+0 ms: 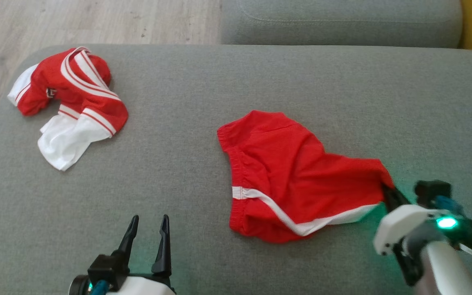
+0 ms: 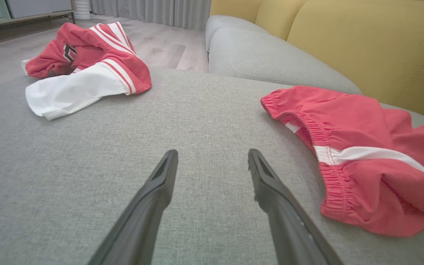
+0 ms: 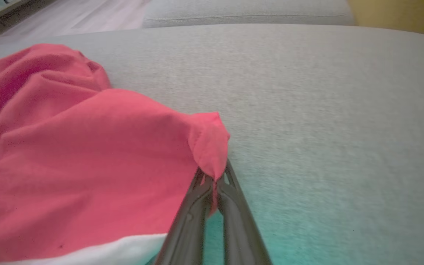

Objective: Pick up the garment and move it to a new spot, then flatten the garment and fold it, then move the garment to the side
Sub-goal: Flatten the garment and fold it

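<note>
And there the red shorts (image 1: 285,172), crumpled mid-way across the grey sofa cushion (image 1: 260,78), are pinched at their right hem corner by the closed right claw (image 3: 215,179), seemingly for lifting, while the left claw (image 1: 149,224) is seen wide open, empty.

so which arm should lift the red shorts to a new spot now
Right. The right gripper is shut on a corner of the red shorts; the left gripper stands open over bare grey cushion, apart from them.
</note>
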